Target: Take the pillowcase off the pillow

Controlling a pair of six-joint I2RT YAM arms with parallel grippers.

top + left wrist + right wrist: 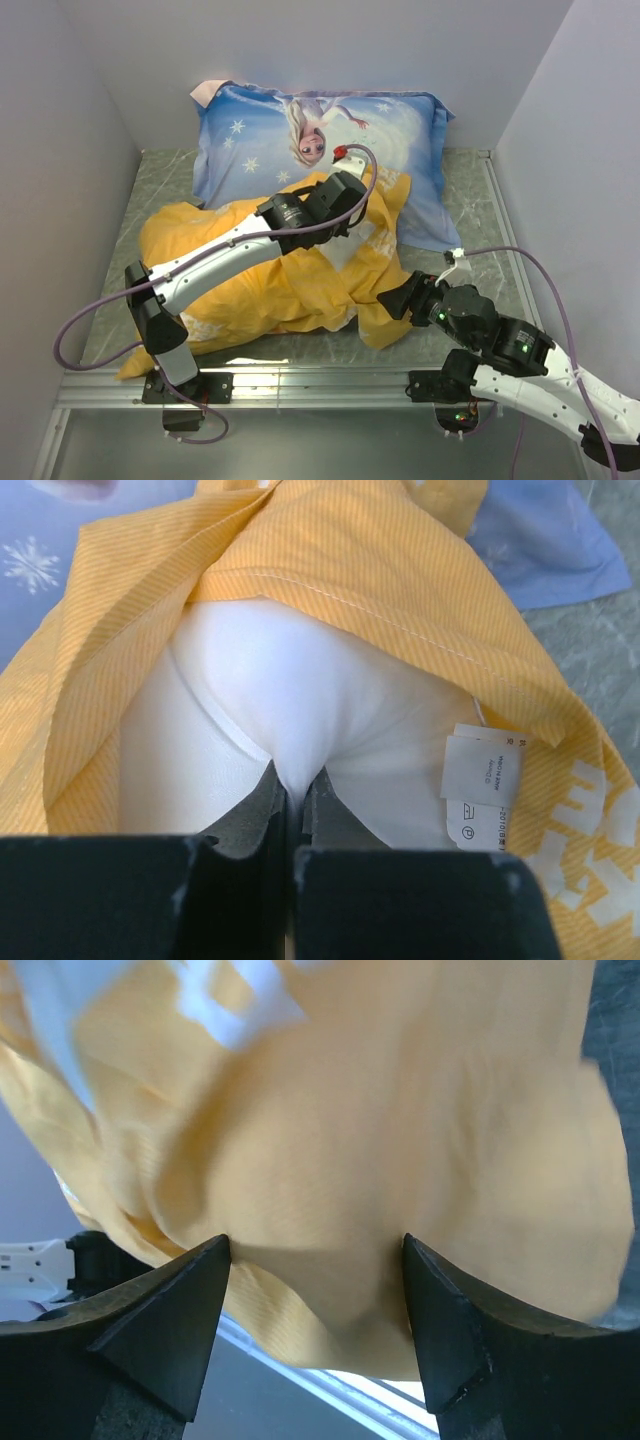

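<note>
Grey marbled surface [150,180] lies between plain white walls. At its far end a blue pillow [400,130] with a printed girl leans on the back wall. Just in front of it, overlapping its lower edge, is the yellow-orange pillowcase [250,290]. It is crumpled and spreads over the middle of the surface down to the near left edge.

The left arm [225,255] reaches over this cloth to its far side. In the left wrist view the mouth of the pillowcase stands open and the white pillow [300,680] shows inside it, with the yellow hem running over it. The left jaws are clenched on a small pinch of the white pillow fabric, which rises in a fold between them. A small white tag [480,765] sits on the pillow just right of the jaws.

The right arm [500,345] comes from the near right to the right corner of the pillowcase. The right jaws are released and stand wide apart. A bulge of yellow cloth lies between them, and I cannot tell if the tips touch it.
</note>
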